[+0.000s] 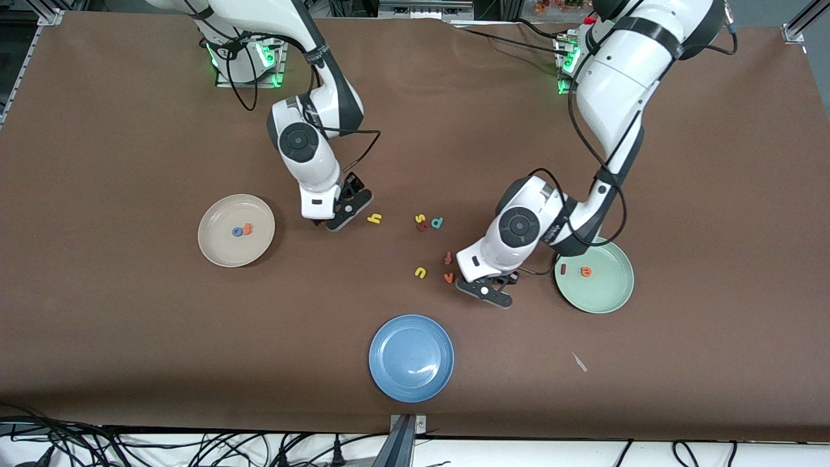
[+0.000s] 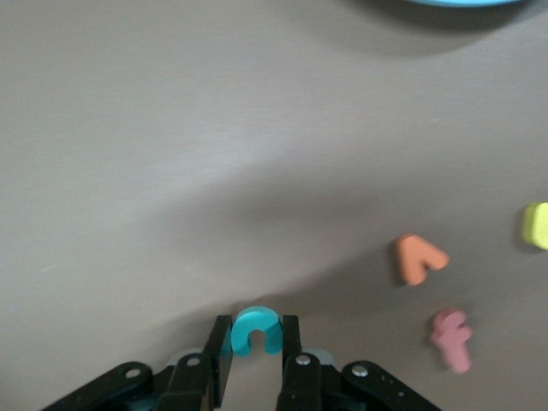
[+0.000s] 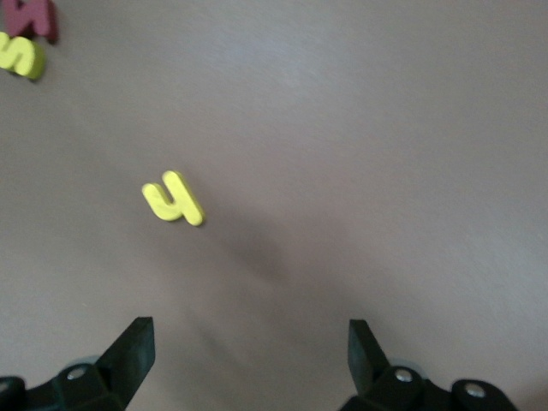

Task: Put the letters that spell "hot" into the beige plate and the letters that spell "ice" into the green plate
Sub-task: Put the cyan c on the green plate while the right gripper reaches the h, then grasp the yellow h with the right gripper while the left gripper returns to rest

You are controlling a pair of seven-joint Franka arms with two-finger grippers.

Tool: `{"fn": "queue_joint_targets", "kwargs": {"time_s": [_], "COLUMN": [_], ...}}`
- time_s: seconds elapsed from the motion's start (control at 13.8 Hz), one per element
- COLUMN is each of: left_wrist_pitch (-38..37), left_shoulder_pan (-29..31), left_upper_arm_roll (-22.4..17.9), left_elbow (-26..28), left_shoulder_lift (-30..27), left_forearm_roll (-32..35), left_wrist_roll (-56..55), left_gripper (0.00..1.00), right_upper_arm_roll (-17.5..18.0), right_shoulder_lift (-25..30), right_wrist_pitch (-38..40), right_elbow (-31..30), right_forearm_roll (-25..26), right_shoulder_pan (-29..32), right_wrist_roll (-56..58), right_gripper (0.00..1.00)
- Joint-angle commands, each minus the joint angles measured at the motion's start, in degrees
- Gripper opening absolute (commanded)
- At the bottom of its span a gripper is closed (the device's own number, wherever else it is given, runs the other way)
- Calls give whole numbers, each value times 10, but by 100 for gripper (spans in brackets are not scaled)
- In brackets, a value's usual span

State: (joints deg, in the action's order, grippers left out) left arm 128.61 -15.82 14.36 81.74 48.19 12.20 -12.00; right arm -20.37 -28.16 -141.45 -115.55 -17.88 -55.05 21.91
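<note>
Checking the beige plate [image 1: 214, 243] toward the right arm's end of the table: the blue "o" [image 1: 237, 231] and orange "t" [image 1: 248, 227] are in it, touching. So "hot" lacks only the yellow "h" [image 1: 374, 219], which lies on the bare table near the middle, just beside my right gripper [image 1: 342, 217]. In the right wrist view its jaws stand wide with nothing between them and the "h" [image 3: 174, 199] out ahead.

Over to the green plate [image 1: 609, 295] toward the left arm's end: the dark red "i" [image 1: 563, 268] and orange "e" [image 1: 586, 272] are in, apart from each other. The teal "c" [image 2: 255, 330] is pinched in my left gripper [image 2: 255, 342], low over the table between the loose letters and the green plate.

By my reckoning, four letters are placed, one is in hand and one is left to pick.
</note>
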Motion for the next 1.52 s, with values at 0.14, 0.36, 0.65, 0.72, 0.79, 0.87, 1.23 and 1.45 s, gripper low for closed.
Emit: {"fn": "queue_joint_targets", "kwargs": {"time_s": [0.14, 0.36, 0.65, 0.72, 0.79, 0.87, 1.23, 1.45], "left_wrist_pitch": [-107, -144, -185, -208, -220, -220, -216, -216], "left_shoulder_pan": [53, 104, 144, 154, 164, 178, 212, 209], "left_upper_arm_roll": [6, 6, 4, 4, 3, 2, 1, 3], "left_elbow": [13, 17, 36, 35, 34, 35, 34, 34], "left_shoulder_lift": [-55, -57, -57, -57, -58, -57, -54, -55], "left_forearm_roll": [21, 20, 20, 21, 24, 29, 36, 37], "left_wrist_roll": [90, 206, 236, 243, 253, 267, 302, 302], "left_gripper": [0, 0, 0, 0, 0, 0, 43, 100], "right_upper_arm_roll": [34, 36, 40, 42, 44, 45, 45, 49], "right_shoulder_lift": [-58, -65, -65, -66, -67, -68, -78, -84], "right_wrist_pitch": [-80, -85, -85, -86, -88, -94, -95, -94], "right_elbow": [30, 33, 35, 35, 35, 35, 39, 50], "right_forearm_roll": [0, -1, -1, -1, -2, -4, -4, -7], "right_shoulder_pan": [-2, -2, -2, -2, -2, -2, -3, -4], "right_wrist_roll": [7, 10, 5, 5, 5, 3, 3, 2], "right_gripper": [100, 99, 94, 92, 89, 86, 75, 73]}}
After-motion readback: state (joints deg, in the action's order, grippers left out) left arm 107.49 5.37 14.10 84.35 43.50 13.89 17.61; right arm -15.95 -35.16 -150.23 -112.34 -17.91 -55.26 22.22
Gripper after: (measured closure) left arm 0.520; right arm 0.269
